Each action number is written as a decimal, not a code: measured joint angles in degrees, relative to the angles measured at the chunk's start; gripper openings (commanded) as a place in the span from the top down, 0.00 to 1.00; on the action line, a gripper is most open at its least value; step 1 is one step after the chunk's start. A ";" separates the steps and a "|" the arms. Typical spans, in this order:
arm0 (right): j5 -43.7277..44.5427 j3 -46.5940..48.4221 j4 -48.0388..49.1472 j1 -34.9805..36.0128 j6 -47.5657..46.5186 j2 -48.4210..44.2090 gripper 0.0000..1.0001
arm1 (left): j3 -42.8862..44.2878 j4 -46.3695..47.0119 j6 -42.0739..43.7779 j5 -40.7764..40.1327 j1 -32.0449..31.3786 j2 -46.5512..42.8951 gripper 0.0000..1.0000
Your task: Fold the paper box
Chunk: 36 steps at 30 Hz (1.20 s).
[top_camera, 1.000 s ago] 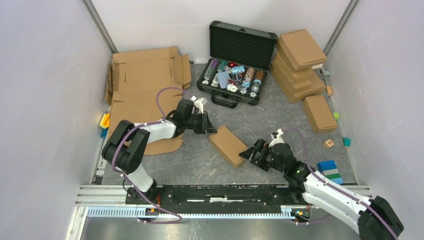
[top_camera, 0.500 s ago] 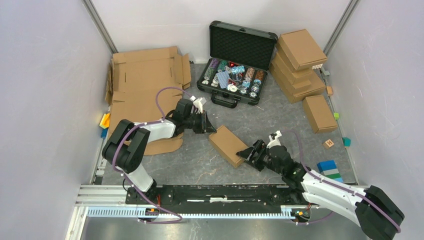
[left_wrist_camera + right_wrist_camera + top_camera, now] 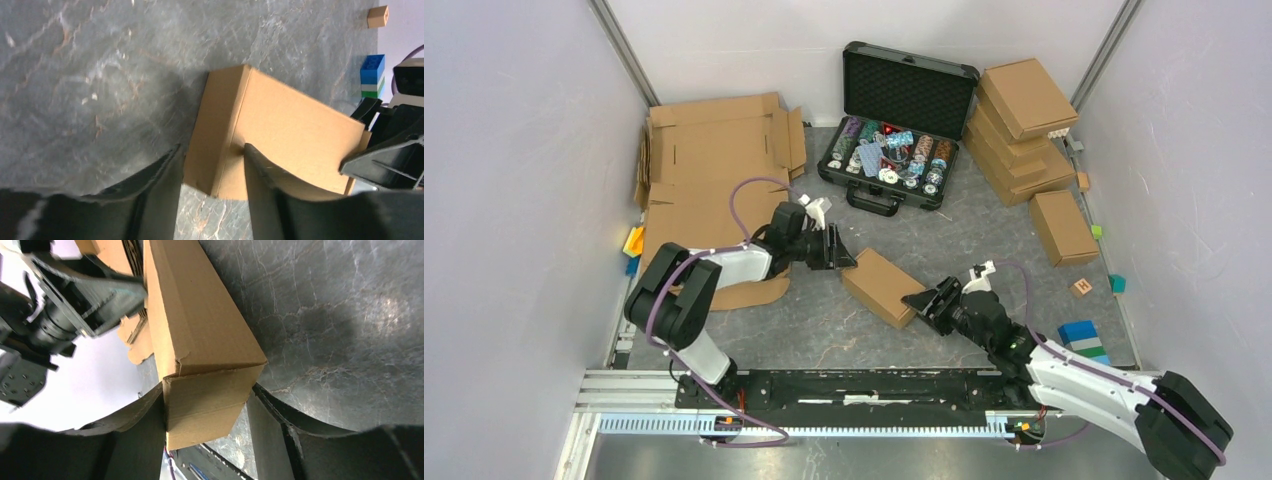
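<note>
- box (image 3: 881,288) lies flat on the table (image 3: 824,330), slanted, one short end at each gripper, so it sits right between the two tools
- left gripper (image 3: 212,152): jaws parted around the short end in front of it, one finger beside the end wall, the other over the top face; can't tell if it pinches or sits loose
- right gripper (image 3: 206,389): the opposite short end sits between its fingers, both look pressed against it, so I read it as a grip on the box
- progress: looks almost done. Box reads as a closed block, lid down, no flaps sticking out in the top view
- left to do, my guess: the corner seam just ahead of the right fingers shows a small ragged gap, so a last squeeze or tuck at that end, then let go
- edges: long sides of the box are free of both tools; only the short ends are taken
- room: bare table on both long sides of the box, open for sliding or turning it
- behind and outboard of the left gripper: flat cardboard sheets (image 3: 714,150), its arm lies over their near edge, little room to back up there
- beyond both grippers, far side: open black case (image 3: 894,150), well apart
- outboard of the right gripper: coloured blocks (image 3: 1082,335) near its arm, stack of closed boxes (image 3: 1019,120) farther off
</note>
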 measured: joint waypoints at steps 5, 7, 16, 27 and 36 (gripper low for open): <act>5.14 1.22 -5.97 -0.13 -0.90 -5.92 0.47 | -7.89 3.48 -0.70 -0.57 -0.02 -7.13 0.19; 7.13 1.99 -9.20 -1.14 -1.92 -8.98 0.48 | -10.36 5.64 -1.01 -1.07 -0.04 -11.04 0.19; 12.24 17.09 -28.24 -14.58 -15.28 -12.48 0.51 | -15.23 15.06 -3.10 -4.63 -0.09 -20.44 0.19; -8.33 32.85 -39.19 -51.56 -34.42 -3.65 0.51 | -16.20 18.64 -6.32 -4.68 -0.85 -20.44 0.19; -17.86 35.52 -44.35 -72.85 -40.61 -0.79 0.50 | -16.22 19.69 -7.76 -4.74 -1.62 -20.44 0.20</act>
